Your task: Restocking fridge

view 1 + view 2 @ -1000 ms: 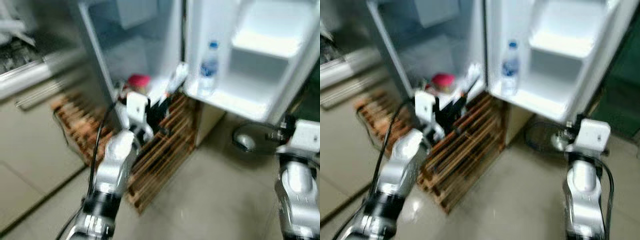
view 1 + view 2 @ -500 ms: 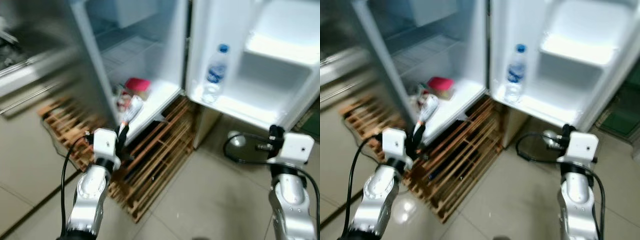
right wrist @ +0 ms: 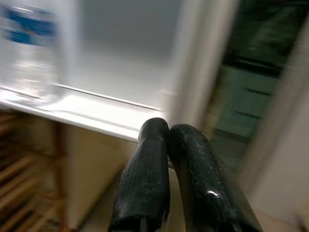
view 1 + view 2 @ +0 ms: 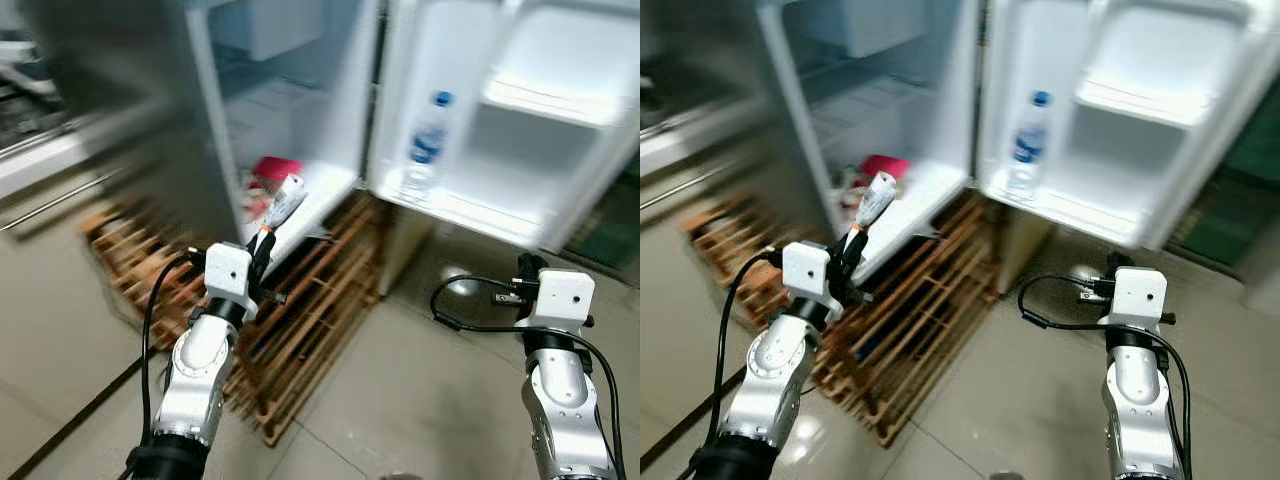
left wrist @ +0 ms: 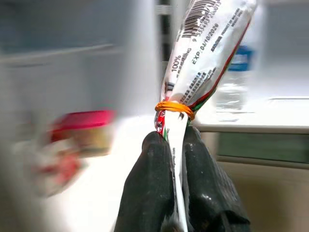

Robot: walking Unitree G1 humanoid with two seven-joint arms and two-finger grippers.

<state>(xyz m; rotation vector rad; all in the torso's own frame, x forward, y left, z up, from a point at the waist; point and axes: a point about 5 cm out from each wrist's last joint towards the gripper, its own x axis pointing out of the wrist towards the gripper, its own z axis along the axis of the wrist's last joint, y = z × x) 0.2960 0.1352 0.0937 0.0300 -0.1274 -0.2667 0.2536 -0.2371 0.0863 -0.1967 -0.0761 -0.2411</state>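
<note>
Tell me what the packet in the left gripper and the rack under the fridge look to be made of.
White printed packet: likely thin glossy plastic film; it crinkles, cinched by an orange band.

Brown slatted rack: seemingly unfinished wood, a pallet of parallel slats; blur leaves it uncertain.

Left gripper: shut on packet's neck.

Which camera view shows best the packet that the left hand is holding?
The left wrist view: the packet is close, its print and orange band readable, pinched by the left hand. Both eye views show it small and blurred, before the open fridge.
</note>
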